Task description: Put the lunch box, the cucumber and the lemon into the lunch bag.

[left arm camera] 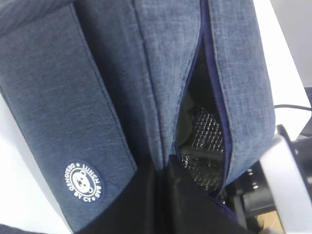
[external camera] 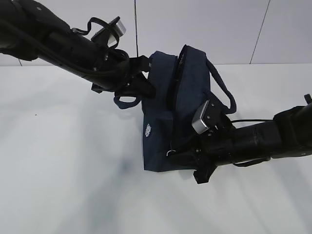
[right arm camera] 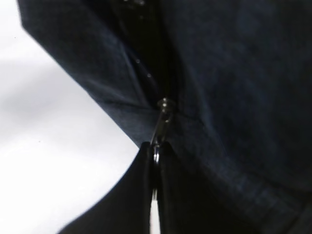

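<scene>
Clamped on the zipper pull (right arm camera: 157,146), the right gripper (right arm camera: 156,161) presses against the lunch bag (external camera: 183,117) on the table (external camera: 63,161); silvery lining (left arm camera: 204,141) shows inside. Left gripper (left arm camera: 163,168) pinches bag fabric.

- On the lunch bag (left arm camera: 73,112), my left wrist view shows a round white-printed badge (left arm camera: 83,182) on the navy front panel.
- Around its ring I read "LUNCH BAG" and "DESIGNED BY CY", with a small bear face in the middle.
- In the exterior view the same badge (external camera: 148,130) is too small to read.
</scene>
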Robot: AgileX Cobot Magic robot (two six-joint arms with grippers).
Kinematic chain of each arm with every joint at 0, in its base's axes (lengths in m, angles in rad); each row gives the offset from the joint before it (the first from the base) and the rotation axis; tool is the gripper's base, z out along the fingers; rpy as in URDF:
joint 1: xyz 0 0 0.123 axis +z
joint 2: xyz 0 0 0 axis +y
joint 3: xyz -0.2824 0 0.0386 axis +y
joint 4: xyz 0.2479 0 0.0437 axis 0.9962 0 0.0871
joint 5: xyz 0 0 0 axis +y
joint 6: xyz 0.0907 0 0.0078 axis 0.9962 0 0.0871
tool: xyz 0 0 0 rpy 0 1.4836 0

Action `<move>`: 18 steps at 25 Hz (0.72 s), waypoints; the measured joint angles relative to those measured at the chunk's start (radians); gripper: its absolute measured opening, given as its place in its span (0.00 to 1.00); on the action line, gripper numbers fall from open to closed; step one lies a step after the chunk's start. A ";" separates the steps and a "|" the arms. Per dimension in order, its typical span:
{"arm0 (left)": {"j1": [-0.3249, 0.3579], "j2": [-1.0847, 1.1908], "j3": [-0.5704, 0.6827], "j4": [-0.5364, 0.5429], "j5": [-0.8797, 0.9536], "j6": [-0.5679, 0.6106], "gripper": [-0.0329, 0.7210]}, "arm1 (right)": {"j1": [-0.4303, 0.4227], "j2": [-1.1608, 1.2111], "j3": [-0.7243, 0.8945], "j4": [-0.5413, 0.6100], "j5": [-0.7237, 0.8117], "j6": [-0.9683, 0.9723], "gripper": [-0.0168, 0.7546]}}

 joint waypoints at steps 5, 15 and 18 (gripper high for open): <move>0.000 0.000 0.000 0.000 0.000 0.000 0.04 | 0.000 -0.002 0.000 0.000 -0.015 0.018 0.02; 0.000 0.000 0.000 0.000 -0.010 0.000 0.04 | 0.000 -0.043 -0.002 -0.012 -0.069 0.074 0.02; 0.000 0.000 0.000 0.000 -0.014 0.000 0.04 | 0.000 -0.044 -0.002 -0.051 -0.069 0.113 0.02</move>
